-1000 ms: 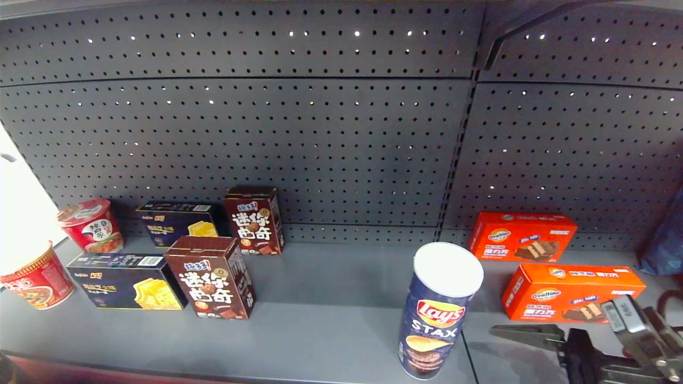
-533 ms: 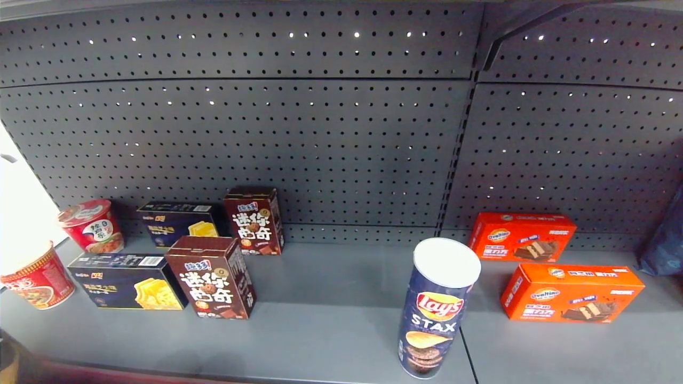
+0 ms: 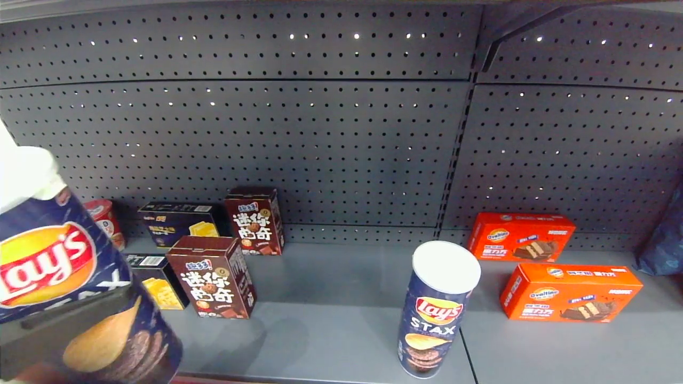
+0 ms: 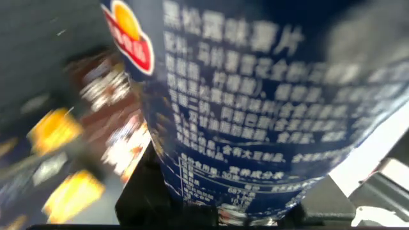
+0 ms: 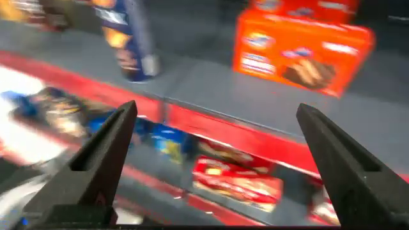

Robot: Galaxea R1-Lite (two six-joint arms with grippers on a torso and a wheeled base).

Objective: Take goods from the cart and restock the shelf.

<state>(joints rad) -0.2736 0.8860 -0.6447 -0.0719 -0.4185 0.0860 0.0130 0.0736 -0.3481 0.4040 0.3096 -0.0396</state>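
A dark blue chips can [image 3: 58, 266] with a white lid hangs at the near left, in front of the grey shelf [image 3: 331, 298]. My left gripper [image 3: 69, 320] is shut on its lower half, and the can [image 4: 255, 96] fills the left wrist view between the black fingers [image 4: 144, 201]. A second, identical can [image 3: 440, 309] stands upright near the shelf's front edge, right of centre. My right gripper [image 5: 217, 160] is open and empty, in front of the shelf's red front edge [image 5: 211, 124]; beyond it are the standing can [image 5: 124, 38] and an orange box [image 5: 300, 51].
Two brown boxes [image 3: 211, 277] and two dark blue boxes [image 3: 179, 221] stand at the shelf's left, with a red cup [image 3: 106, 218] behind the held can. Two orange boxes [image 3: 571, 292] lie at the right, and a blue bag [image 3: 664, 245] at the far right edge. Between the brown boxes and the standing can the shelf is bare.
My left gripper has risen into the head view at lower left with the chips can, covering the cups. The right gripper has moved out of that view.
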